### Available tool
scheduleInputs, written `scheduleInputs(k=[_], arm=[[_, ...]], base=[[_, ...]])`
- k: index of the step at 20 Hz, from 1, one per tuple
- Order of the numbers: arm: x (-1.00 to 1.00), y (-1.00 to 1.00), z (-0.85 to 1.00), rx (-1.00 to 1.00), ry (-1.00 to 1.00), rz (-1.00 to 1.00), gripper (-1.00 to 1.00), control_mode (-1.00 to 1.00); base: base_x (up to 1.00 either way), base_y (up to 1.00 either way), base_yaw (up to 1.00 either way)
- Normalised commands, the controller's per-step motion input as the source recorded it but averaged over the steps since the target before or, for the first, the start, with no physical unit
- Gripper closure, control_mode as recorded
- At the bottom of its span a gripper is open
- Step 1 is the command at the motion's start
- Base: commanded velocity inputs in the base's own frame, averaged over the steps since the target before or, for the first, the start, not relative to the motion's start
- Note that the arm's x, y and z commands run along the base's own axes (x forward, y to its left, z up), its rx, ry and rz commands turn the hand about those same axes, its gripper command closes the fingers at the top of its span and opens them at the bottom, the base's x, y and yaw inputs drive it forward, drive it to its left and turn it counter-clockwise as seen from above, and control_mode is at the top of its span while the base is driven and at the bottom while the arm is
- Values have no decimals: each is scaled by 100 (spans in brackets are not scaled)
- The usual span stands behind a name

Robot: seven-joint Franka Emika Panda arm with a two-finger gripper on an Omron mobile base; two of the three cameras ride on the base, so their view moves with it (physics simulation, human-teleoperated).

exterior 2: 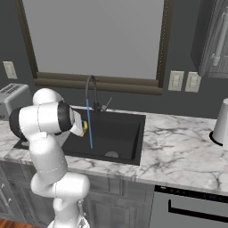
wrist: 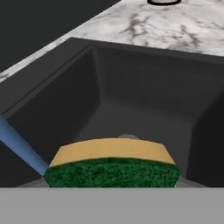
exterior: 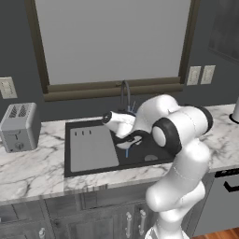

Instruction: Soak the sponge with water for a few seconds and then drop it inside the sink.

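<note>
Gripper (exterior 2: 83,129) jaws are closed on the sponge (wrist: 112,162), which is held above the sink (exterior 2: 136,133) basin. In the hand view the sponge sits right at the fingertips, its green scouring face toward the camera and its yellow body behind, with the dark basin floor and the round drain just past its far edge. The water (exterior 2: 89,124) falls as a thin blue stream from the dark gooseneck faucet (exterior 2: 90,87) at the back edge of the sink, down to the basin floor. In the hand view the stream runs along the sponge's left corner, touching or just beside it; in the right base view a yellow bit of sponge shows just left of the stream. The basin holds only the water landing near the drain (exterior 2: 111,154); the sponge is not resting in it. A light grey smooth drainboard (exterior: 92,148) covers the left part of the sink. A toaster (exterior: 18,127) stands on the marble countertop (exterior 2: 182,147) near its left edge.
</note>
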Motion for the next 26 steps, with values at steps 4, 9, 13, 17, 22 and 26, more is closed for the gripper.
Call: scheduleInputs(k=[4,9,13,17,22,26], arm=[[-9,0,33,0,0,10,100,-100],[-19,0,40,0,2,19,100,-100],[-38,0,28,0,8,27,100,-100],[-47,0,25,0,7,30,100,-100],[-22,0,26,0,13,31,100,-100],[-2,0,16,0,17,30,100,-100]], base=[[0,0,0],[0,0,0],[0,0,0],[0,0,0],[0,0,0],[0,0,0]])
